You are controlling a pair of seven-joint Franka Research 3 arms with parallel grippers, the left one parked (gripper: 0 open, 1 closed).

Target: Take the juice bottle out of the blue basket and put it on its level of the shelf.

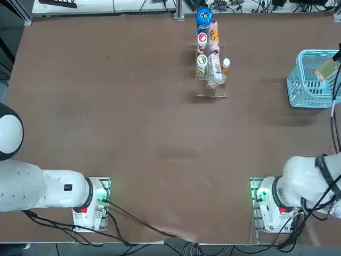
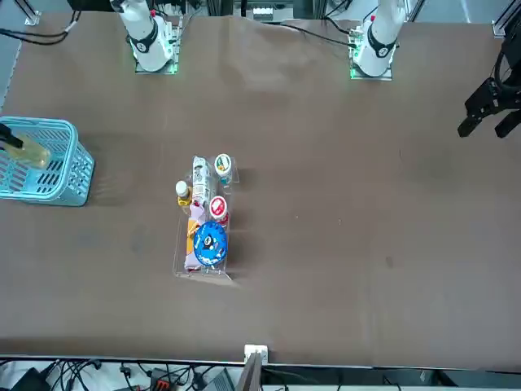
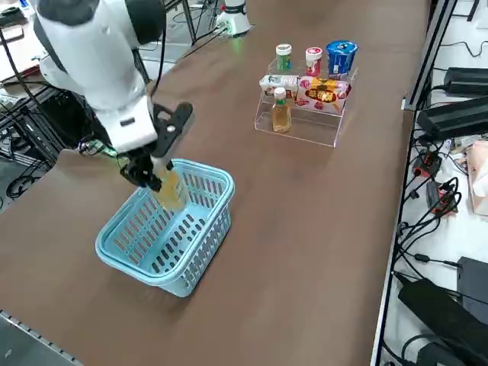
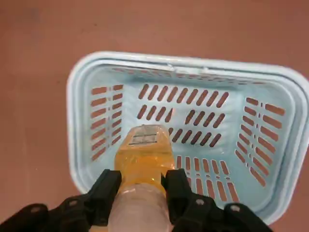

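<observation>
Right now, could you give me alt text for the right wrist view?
The right gripper is shut on a juice bottle of amber-orange liquid, held over the light blue lattice basket, which looks empty and sits on a brown table.

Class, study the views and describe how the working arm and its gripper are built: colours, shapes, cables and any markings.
The right arm has rounded, glossy white shells with dark grey joint sections and a small dark marking on its wrist segment. Black cables loop beside its base, which glows green and carries a red part. The right gripper is matte black, with two blocky fingers on a body showing round screw heads.
</observation>
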